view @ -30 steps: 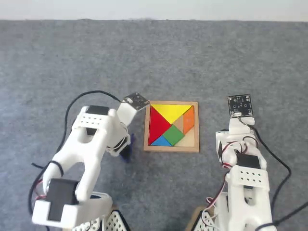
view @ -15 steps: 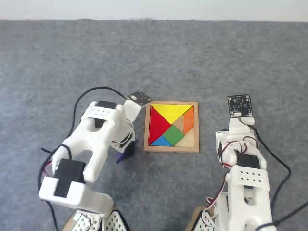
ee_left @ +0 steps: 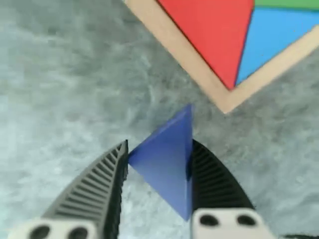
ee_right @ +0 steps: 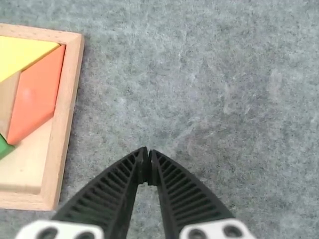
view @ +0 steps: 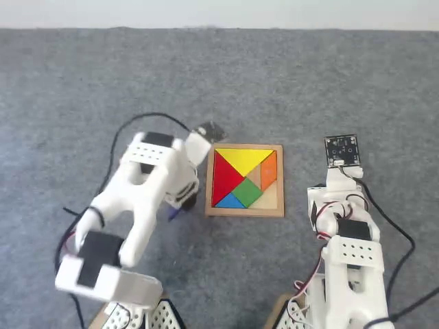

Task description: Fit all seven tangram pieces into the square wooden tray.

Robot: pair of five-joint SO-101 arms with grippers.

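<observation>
Holding the dark blue triangle in the left gripper: jaws narrowed onto it, one flat edge along one finger, a corner against the other, free tip pointing out ahead of the jaws. We see it off the wooden tray, just outside the corner where the red triangle and light blue triangle meet. We can't tell whether it's lifted or resting on the grey mat.

Key geometry from the high view: the tray also holds a yellow piece, orange piece and green piece. Bare wood shows along the tray's right side toward its near right corner, the side opposite the held triangle. We judge the triangle has to cross over the filled left half to get there, and likely needs a rotation to seat.

The right gripper is nearer that gap, over the mat just beside the tray's right rim, jaws pressed together on nothing. The left arm has the triangle, so we read this as the left arm's carry.
</observation>
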